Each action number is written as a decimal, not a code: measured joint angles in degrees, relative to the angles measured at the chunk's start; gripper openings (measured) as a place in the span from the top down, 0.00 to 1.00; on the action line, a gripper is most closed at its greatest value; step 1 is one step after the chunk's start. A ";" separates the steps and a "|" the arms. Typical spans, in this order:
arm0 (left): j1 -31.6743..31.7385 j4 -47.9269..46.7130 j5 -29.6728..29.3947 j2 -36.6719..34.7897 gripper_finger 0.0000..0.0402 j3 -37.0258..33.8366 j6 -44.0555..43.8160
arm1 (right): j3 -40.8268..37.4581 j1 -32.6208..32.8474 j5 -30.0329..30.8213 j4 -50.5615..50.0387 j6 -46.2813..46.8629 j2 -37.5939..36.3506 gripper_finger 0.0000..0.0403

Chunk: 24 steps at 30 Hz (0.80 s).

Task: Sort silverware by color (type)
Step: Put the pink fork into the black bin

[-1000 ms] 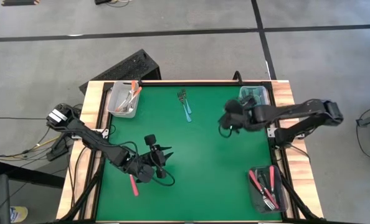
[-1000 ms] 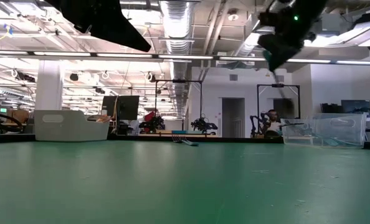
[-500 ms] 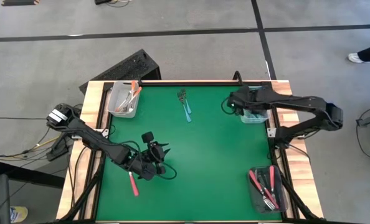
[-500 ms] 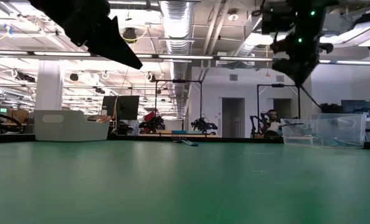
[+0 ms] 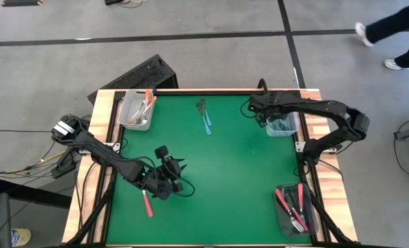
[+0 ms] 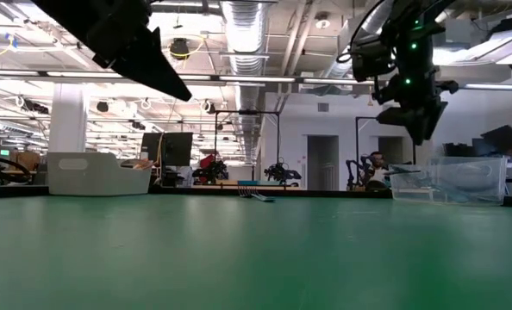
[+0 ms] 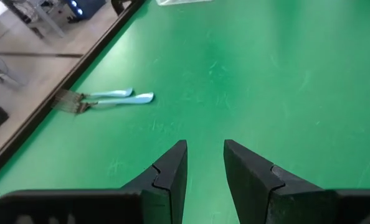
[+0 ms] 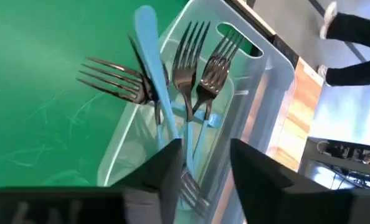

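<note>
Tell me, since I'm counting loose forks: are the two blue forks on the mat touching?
Touching. In the left wrist view the two blue forks lie side by side, with tines overlapping and no gap showing.

One bin (image 5: 136, 111) sits in the table's (image 5: 225, 172) far-left corner, another (image 5: 283, 117) far-right, a third (image 5: 295, 207) near-right. Two forks (image 5: 204, 115) lie by the far edge, one fork (image 5: 147, 204) near-left.

green table (image 5: 232, 172), light-blue forks (image 7: 113, 97)
</note>
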 joint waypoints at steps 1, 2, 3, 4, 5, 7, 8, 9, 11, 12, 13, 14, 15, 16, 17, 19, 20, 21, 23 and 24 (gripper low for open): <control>0.00 -0.88 -0.02 0.00 0.76 0.00 -1.04 | 0.00 0.39 0.15 0.14 0.20 0.00 0.58; 0.00 -2.06 0.01 0.00 0.76 0.00 -2.25 | 0.00 1.05 0.63 0.55 0.27 0.00 0.55; 0.00 -3.48 0.02 0.00 0.76 0.00 -3.50 | 0.00 1.88 1.27 1.03 0.37 -0.06 0.52; 0.00 -5.00 0.08 0.00 0.76 0.00 -5.06 | 0.00 2.74 1.58 1.50 0.41 -0.31 0.50; 0.00 -6.48 0.24 0.00 0.76 0.00 -6.81 | 0.00 3.43 1.75 1.97 0.39 -0.61 0.48; -0.01 -9.40 0.76 0.00 0.76 0.00 -10.16 | 0.02 5.36 2.41 2.81 0.82 -1.46 0.46; -0.04 -10.74 1.49 0.00 0.76 0.00 -11.51 | 0.01 6.36 2.78 3.07 1.29 -1.84 0.45; -0.04 -11.93 2.37 0.00 0.76 0.00 -12.69 | 0.02 7.41 2.79 3.41 1.67 -2.24 0.45; -0.06 -13.67 3.79 0.00 0.76 0.00 -14.58 | 0.01 9.64 2.87 4.14 2.79 -2.98 0.45; -0.15 -14.30 4.48 0.00 0.76 0.00 -15.39 | 0.02 10.88 2.90 4.49 3.21 -3.28 0.45; -0.33 -14.78 5.16 0.00 0.76 0.00 -16.02 | 0.01 12.18 2.90 4.81 3.69 -3.53 0.45; -0.64 -15.17 6.01 0.00 0.76 0.00 -16.66 | 0.02 13.56 2.90 5.38 4.18 -3.63 0.45; -1.08 -15.43 7.26 0.00 0.76 -0.01 -17.32 | 0.00 15.10 2.84 5.88 4.60 -3.63 0.45; -1.69 -15.33 9.10 0.00 0.76 -0.36 -17.96 | 0.01 16.60 2.81 6.37 4.91 -3.63 0.45; -2.56 -15.37 11.21 0.00 0.76 -0.97 -18.72 | 0.01 18.25 2.81 6.73 5.43 -3.63 0.45; -4.83 -15.61 15.44 0.02 0.76 -2.82 -21.02 | 0.02 21.60 2.80 7.13 6.96 -3.63 0.45; -6.07 -15.64 17.23 0.02 0.76 -3.87 -23.00 | 0.00 23.38 2.81 7.41 7.99 -3.63 0.45; -7.32 -15.70 18.88 0.02 0.76 -4.85 -25.45 | 0.00 25.19 2.81 8.04 8.96 -3.61 0.45; -9.85 -16.18 22.27 0.02 0.76 -6.59 -31.61 | 0.02 28.78 2.83 10.17 11.07 -3.61 0.45; -11.13 -16.46 23.82 0.02 0.76 -7.23 -35.01 | 0.00 30.64 2.89 11.42 12.34 -3.61 0.45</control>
